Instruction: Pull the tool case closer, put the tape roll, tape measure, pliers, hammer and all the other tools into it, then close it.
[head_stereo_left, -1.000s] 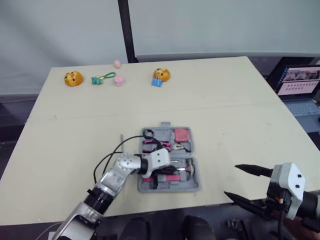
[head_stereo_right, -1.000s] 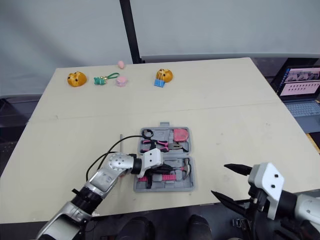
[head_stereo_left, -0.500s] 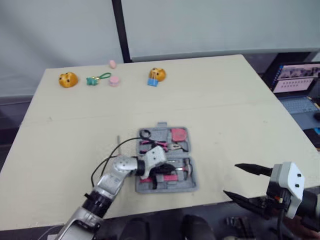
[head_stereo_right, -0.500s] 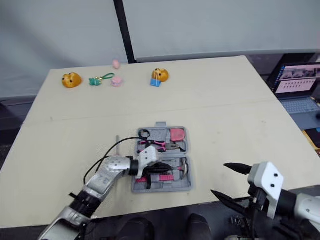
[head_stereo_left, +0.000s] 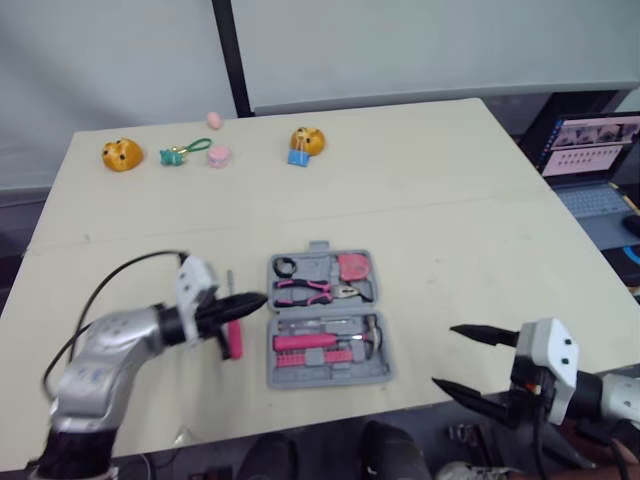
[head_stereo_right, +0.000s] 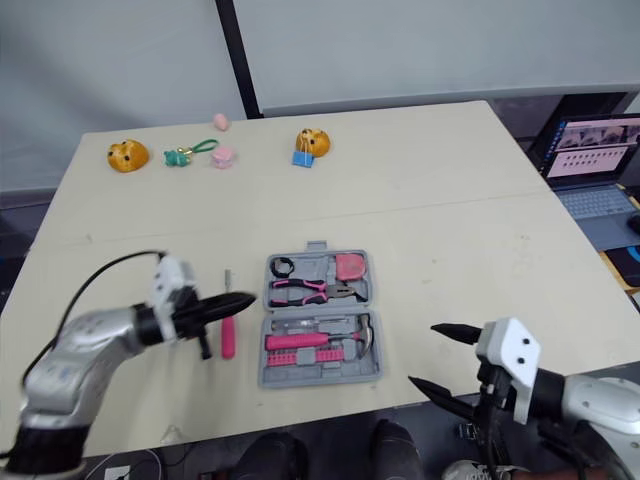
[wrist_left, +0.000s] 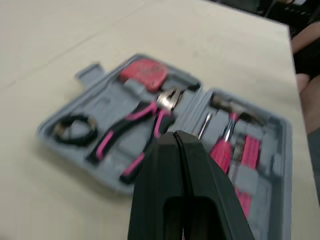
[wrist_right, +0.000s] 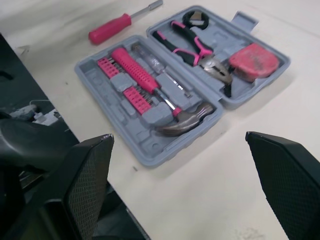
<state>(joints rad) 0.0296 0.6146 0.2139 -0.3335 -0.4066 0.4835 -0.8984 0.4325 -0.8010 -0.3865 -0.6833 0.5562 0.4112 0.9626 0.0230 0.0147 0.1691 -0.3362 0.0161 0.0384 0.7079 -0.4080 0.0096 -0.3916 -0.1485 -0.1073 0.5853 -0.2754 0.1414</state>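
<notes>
Plainly the packing step is nearly through; the tool case (head_stereo_left: 322, 311) lies open on the worktop (head_stereo_left: 450, 220) toward its near edge, with the tape roll (head_stereo_left: 287, 266), tape measure (head_stereo_left: 352, 265) and pliers (head_stereo_left: 312, 291) in its far half and the hammer (wrist_right: 152, 85) in the near half; one pink-handled screwdriver (head_stereo_left: 232, 338) lies outside, just beside the case on the robot's left. The left gripper (head_stereo_left: 258, 299) hovers over it, fingers pressed together and empty; the right gripper (head_stereo_right: 422, 354) hangs off the near edge, fingers spread wide. Next, I judge, the left gripper must open, settle on the pink handle and carry it to a free slot; only then can the case be folded shut.
</notes>
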